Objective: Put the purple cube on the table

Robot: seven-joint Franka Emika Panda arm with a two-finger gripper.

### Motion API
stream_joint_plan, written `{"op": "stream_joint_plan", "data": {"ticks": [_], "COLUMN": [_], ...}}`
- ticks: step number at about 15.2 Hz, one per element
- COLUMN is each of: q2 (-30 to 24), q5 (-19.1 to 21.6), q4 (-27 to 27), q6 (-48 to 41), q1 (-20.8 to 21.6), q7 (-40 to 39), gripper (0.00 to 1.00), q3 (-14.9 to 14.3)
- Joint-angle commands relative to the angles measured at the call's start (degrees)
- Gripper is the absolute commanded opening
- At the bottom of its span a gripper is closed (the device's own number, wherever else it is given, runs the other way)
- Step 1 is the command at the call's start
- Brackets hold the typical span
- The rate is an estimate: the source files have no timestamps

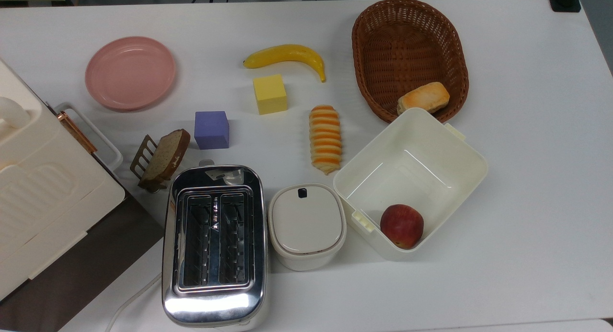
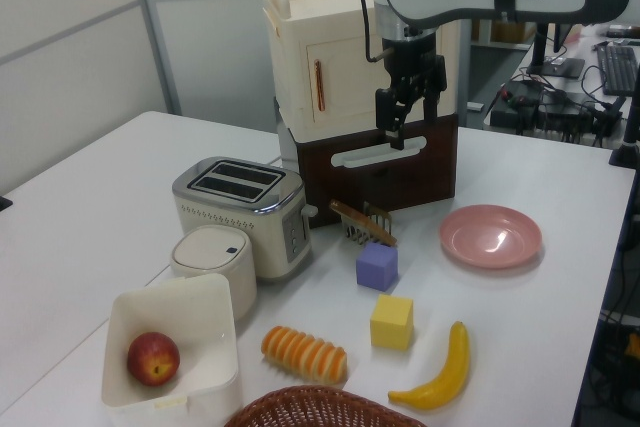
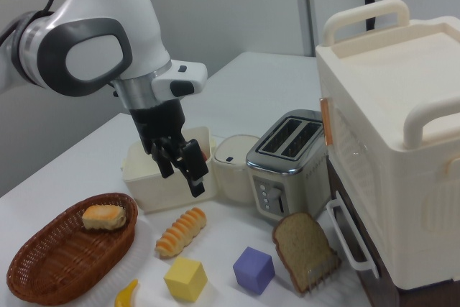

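One purple cube [image 1: 211, 129] sits flat on the white worktop [image 1: 527, 131], just beside the bread slice [image 1: 165, 154] and between the toaster [image 1: 214, 246] and the pink plate [image 1: 130, 73]. The end effector [image 2: 404, 112] hangs empty with fingers spread, well above the cube. The cube has no long axis, and judging by how it lies, the placing looks done.

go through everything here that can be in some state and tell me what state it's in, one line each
Black two-finger gripper: open, empty, raised above the table.
Small matte purple cube: resting on the white table, released.
Chrome toaster: slots empty.
Square cream box: open, red apple inside.
Small cream container: lid on.
Brown wicker basket: holds one bread roll.
Round pink plate: empty.
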Motion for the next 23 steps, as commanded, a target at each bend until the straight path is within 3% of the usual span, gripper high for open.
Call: {"op": "stream_joint_plan", "data": {"ticks": [1,13,15,17,23], "q2": [-0.20,0.42,2.17,0.95,0.51], "q5": [6.76,6.41,5.98,5.18,5.62], "q4": [-0.20,-2.13,-3.63,-2.49,-1.26], "q6": [-0.96,0.36,4.91,0.99,0.28], "q1": [3.00,3.96,4.49,2.75,2.21], "q7": [0.22,-4.08,-6.81,-7.60,-6.81], "gripper": [1.00,1.00,1.00,1.00,1.00], "q3": [-4.49,-3.26,-3.44,-3.44,-3.09]}}
